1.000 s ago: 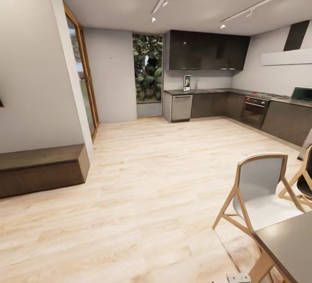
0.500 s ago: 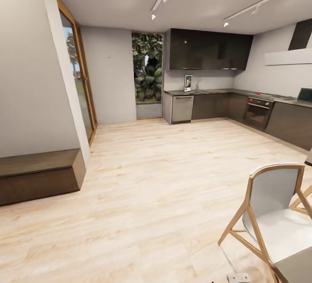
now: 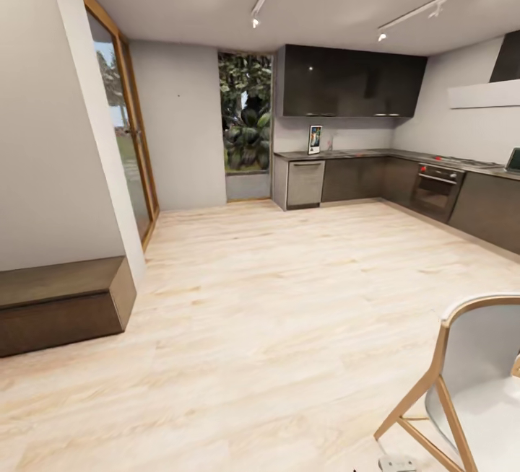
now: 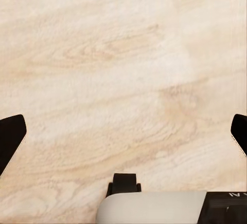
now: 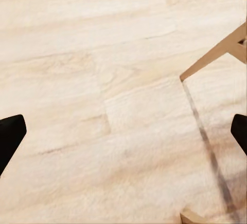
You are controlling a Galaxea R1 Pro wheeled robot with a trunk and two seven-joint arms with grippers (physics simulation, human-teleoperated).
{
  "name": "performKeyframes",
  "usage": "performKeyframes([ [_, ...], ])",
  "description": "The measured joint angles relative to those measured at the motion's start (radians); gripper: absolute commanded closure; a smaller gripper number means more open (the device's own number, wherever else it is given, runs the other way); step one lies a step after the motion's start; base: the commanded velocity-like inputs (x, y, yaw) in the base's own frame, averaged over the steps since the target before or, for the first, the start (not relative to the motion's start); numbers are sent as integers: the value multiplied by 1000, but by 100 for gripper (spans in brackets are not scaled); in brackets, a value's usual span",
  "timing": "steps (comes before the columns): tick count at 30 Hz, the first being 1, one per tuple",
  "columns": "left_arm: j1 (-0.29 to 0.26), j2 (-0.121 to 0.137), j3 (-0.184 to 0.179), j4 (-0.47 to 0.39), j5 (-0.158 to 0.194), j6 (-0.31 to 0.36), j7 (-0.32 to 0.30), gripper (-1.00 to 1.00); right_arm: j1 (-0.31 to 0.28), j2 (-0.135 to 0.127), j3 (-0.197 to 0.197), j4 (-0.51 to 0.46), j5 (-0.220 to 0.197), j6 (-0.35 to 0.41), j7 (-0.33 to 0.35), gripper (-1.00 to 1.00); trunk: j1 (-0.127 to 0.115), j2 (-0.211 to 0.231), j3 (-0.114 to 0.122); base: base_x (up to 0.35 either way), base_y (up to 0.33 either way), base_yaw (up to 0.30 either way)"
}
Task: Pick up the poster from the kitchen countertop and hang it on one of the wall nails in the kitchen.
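**Across the room from the kitchen, both hands empty**

Taking the poster (image 3: 315, 139) as my landmark: it stands upright at the far end of the room, on the kitchen countertop (image 3: 361, 153), against the back wall just under the dark upper cabinets (image 3: 350, 84).

Far to its left and much nearer me, a low dark wooden bench (image 3: 61, 302) sits against the white wall. Beyond that is a tall wood-framed glass door (image 3: 123, 133). Just left of the poster, a window (image 3: 245, 122) shows green plants. Below the poster is a steel dishwasher front (image 3: 305, 183). To its right the countertop runs along to an oven (image 3: 436, 190).

Near me, low on the right, is a grey chair (image 3: 477, 392) with wooden legs.

My left hand (image 4: 123, 139) hangs over the pale wooden floor (image 3: 274, 313), fingers wide apart, holding nothing. My right hand (image 5: 123, 139) is likewise spread and empty above the floor, beside a chair leg (image 5: 213, 54).
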State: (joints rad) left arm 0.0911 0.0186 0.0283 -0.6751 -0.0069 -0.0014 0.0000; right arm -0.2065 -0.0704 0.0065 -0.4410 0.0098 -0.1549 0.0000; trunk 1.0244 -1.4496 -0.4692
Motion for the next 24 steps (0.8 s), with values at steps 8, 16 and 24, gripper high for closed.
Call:
performKeyframes([
  [8,0,0,0,0,0,0,0,-100,0,0,0,0,0,0,0,-100,0,0,0,336,0,0],
  [16,0,0,0,0,0,0,0,-100,0,0,0,0,0,0,0,-100,0,0,0,336,0,0],
  [24,0,0,0,0,0,0,0,-100,0,0,0,0,0,0,0,-100,0,0,0,336,0,0],
])
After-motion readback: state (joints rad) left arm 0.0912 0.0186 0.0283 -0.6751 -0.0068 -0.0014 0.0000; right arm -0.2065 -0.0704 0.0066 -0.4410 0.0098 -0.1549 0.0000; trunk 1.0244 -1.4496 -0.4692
